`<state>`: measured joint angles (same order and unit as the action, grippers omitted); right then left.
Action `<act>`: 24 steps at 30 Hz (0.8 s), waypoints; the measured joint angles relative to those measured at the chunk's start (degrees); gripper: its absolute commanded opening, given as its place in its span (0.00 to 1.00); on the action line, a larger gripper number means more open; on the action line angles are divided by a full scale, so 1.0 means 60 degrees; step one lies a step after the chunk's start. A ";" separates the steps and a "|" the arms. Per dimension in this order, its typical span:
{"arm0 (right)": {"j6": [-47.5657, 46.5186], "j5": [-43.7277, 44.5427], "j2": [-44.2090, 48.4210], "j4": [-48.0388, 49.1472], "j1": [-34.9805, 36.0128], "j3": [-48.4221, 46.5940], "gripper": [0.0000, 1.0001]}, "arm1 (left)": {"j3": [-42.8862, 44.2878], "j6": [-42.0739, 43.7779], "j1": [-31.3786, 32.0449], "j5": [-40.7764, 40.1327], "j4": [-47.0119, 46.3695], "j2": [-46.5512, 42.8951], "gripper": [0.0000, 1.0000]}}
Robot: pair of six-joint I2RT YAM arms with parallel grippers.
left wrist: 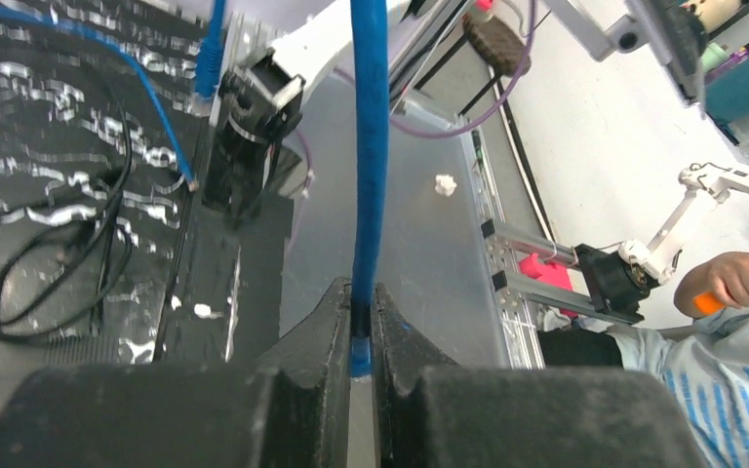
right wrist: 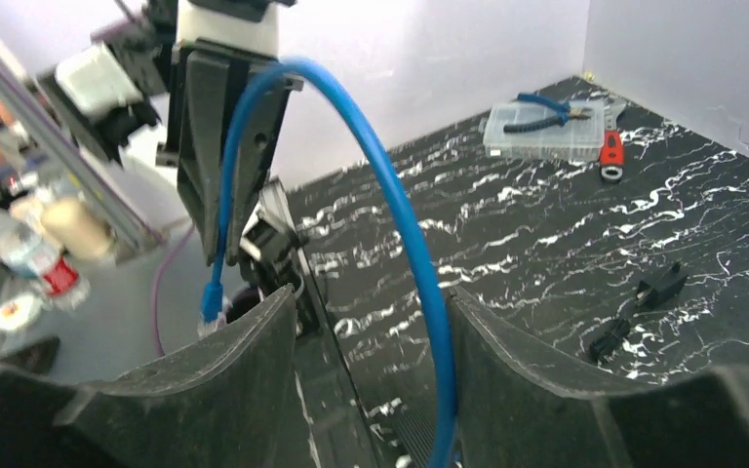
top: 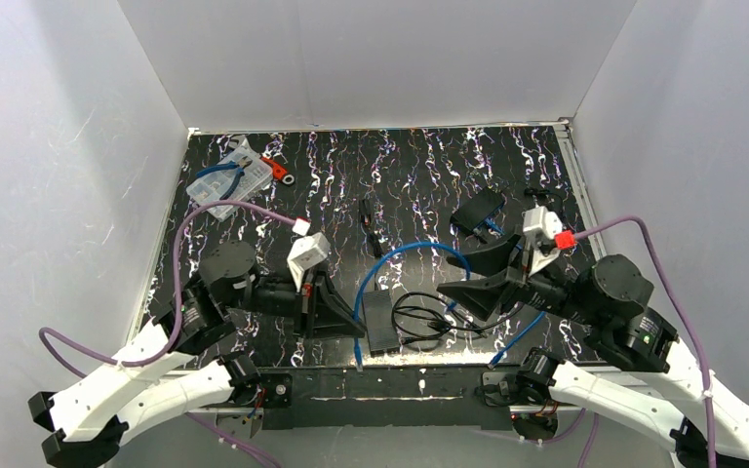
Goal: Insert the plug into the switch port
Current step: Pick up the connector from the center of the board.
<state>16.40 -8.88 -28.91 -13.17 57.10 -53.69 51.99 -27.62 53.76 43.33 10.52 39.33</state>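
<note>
left gripper (left wrist: 355, 292): jaws clamped on the blue cable (left wrist: 369, 146), which runs lengthwise up the slot and out past the tips. so the grip is on the cord, not on the plug (right wrist: 213, 304) itself. the plug hangs free just beyond the left fingertips, long axis roughly vertical, nose down toward the table, near the front edge.

the black box (top: 382, 327) lies flat between the two arms (a power adapter, not the switch, no port face is readable in any view). it sits just right of the left gripper, and in the top view the plug end is just beside its near left corner. the left arm is clearly the nearer one and the only one with a hold. my read: the switch's ports are on a side face, so the plug axis has to go from hanging to level and aimed at that face before any push. with a slack tail past the jaws it will likely swing.

right gripper (right wrist: 371, 297): jaws wide, cable arcs down through the gap close to one finger, nothing pinched.

views: left wrist shows the pinch cleanly but not where the plug points. right wrist and top view both show the plug dangling and the cable arc from one gripper to the other. top view gives the layout of box vs arms, but the plug is a blue speck there and the port side is hidden.
</note>
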 measured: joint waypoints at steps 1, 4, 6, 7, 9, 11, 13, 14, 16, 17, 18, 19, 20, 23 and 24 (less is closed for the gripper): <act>-0.0277 -0.0164 -0.0087 -0.0208 0.0000 -0.0106 0.64 | 0.0011 0.0033 0.0000 -0.0004 0.0211 0.0055 0.00; -0.1155 -0.0568 -0.0652 -0.0823 0.0000 -0.0499 0.64 | 0.0040 0.0208 0.0000 -0.0004 0.1078 0.0310 0.00; -0.1800 -0.0827 -0.1049 -0.1038 0.0000 -0.0546 0.64 | 0.0040 0.0277 0.0000 0.0018 0.1574 0.0481 0.00; -0.2029 -0.0936 -0.1147 -0.1158 0.0000 -0.0546 0.64 | 0.0040 0.0291 0.0000 0.0040 0.1785 0.0565 0.00; -0.2779 -0.1344 -0.1384 -0.1351 0.0004 -0.0546 0.65 | 0.0040 0.0321 0.0000 0.0113 0.2175 0.0747 0.00; -0.3377 -0.1734 -0.1526 -0.1501 0.0040 -0.0546 0.66 | 0.0040 0.0331 0.0000 0.0160 0.2459 0.0856 0.00; -0.3912 -0.2087 -0.1617 -0.1639 0.0113 -0.0561 0.66 | 0.0040 0.0342 0.0000 0.0229 0.2714 0.0973 0.00; -0.4313 -0.2324 -0.1749 -0.1810 0.0193 -0.0652 0.66 | 0.0040 0.0346 0.0000 0.0302 0.2841 0.1056 0.00; -0.4954 -0.2667 -0.1974 -0.2000 0.0375 -0.0871 0.66 | 0.0040 0.0346 0.0000 0.0441 0.3071 0.1319 0.00; -0.5362 -0.2725 -0.2146 -0.2178 0.0583 -0.1071 0.66 | 0.0044 0.0346 0.0000 0.0535 0.3162 0.1490 0.00; -0.5679 -0.2769 -0.2310 -0.2255 0.0790 -0.1217 0.66 | 0.0044 0.0342 0.0000 0.0627 0.3246 0.1665 0.00; -0.6120 -0.2739 -0.2514 -0.2331 0.1137 -0.1362 0.66 | 0.0044 0.0339 0.0000 0.0721 0.3322 0.1832 0.00; -0.6360 -0.2732 -0.2626 -0.2346 0.1373 -0.1417 0.66 | 0.0044 0.0335 0.0000 0.0812 0.3366 0.1967 0.00; -0.7391 -0.2455 -0.3140 -0.2630 0.2401 -0.1592 0.64 | 0.0044 0.0302 0.0000 0.1075 0.3504 0.2302 0.00; -0.7672 -0.2339 -0.3340 -0.2750 0.2663 -0.1639 0.63 | 0.0044 0.0277 0.0000 0.1166 0.3552 0.2386 0.00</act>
<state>-29.63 -22.92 -48.95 -29.67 73.08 -63.53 52.25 -25.96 53.76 50.33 31.83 53.65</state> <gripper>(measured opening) 0.657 0.044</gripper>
